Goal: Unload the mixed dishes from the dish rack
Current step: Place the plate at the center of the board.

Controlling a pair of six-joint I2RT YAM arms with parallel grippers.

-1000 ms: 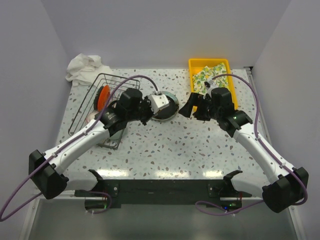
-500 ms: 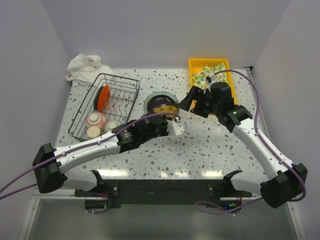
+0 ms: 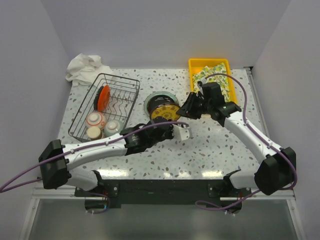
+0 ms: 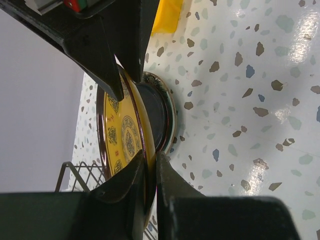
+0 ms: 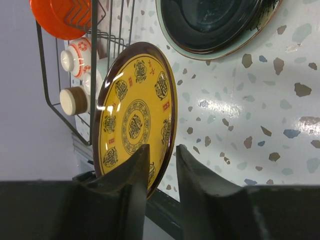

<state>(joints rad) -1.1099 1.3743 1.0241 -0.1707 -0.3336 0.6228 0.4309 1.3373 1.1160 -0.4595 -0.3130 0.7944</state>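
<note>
A yellow patterned plate (image 3: 164,113) with a dark red rim stands on edge over the table, just in front of a stack of a dark teal plate (image 5: 215,20) on a pale green one (image 4: 172,107). My left gripper (image 4: 151,160) is shut on its lower rim. My right gripper (image 5: 162,150) straddles the opposite rim of the yellow plate (image 5: 135,115), jaws narrow, with a sliver of gap still showing. The dish rack (image 3: 120,77) at the left holds an orange plate (image 3: 103,96), a red-white bowl (image 3: 95,119) and two cups (image 3: 94,132).
A yellow tray (image 3: 195,62) with a lemon-print cloth sits at the back right, right behind my right arm. A crumpled white cloth (image 3: 82,67) lies behind the rack. My left arm stretches across the table in front of the rack.
My left arm swung down and right, and now holds the yellow plate on edge beside the stack. My right gripper moved left to the plate and its jaws narrowed round the rim.
</note>
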